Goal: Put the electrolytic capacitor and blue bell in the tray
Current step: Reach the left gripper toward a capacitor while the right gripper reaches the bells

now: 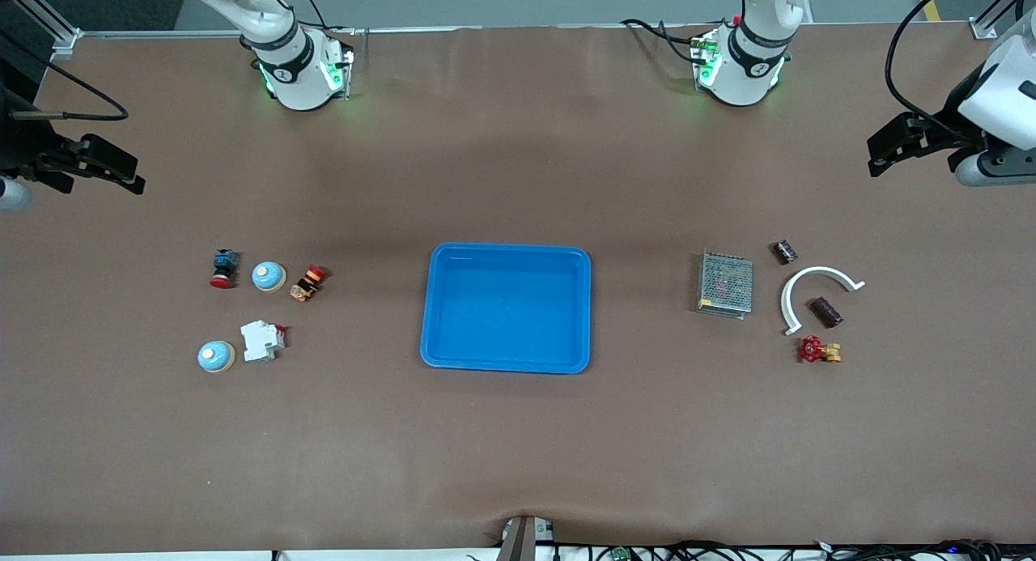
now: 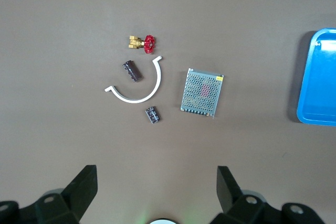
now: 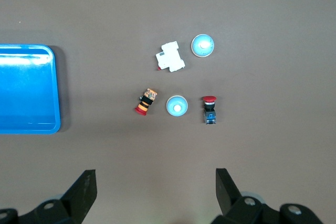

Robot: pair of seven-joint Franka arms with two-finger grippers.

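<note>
The blue tray (image 1: 506,310) lies empty at the table's middle. Two blue bells sit toward the right arm's end: one (image 1: 268,276) (image 3: 177,105) between a red push button and an orange part, the other (image 1: 216,356) (image 3: 202,45) nearer the front camera. Two dark cylindrical capacitors lie toward the left arm's end: one (image 1: 783,252) (image 2: 153,115) beside the mesh box, the other (image 1: 826,312) (image 2: 132,71) inside a white arc. My left gripper (image 1: 878,155) (image 2: 156,182) hangs open, high over that end. My right gripper (image 1: 121,172) (image 3: 156,182) hangs open over its own end. Neither holds anything.
A grey mesh box (image 1: 725,284), a white curved piece (image 1: 817,290) and a red-handled brass valve (image 1: 817,350) lie by the capacitors. A red push button (image 1: 223,268), an orange-red part (image 1: 308,282) and a white breaker (image 1: 262,340) lie among the bells.
</note>
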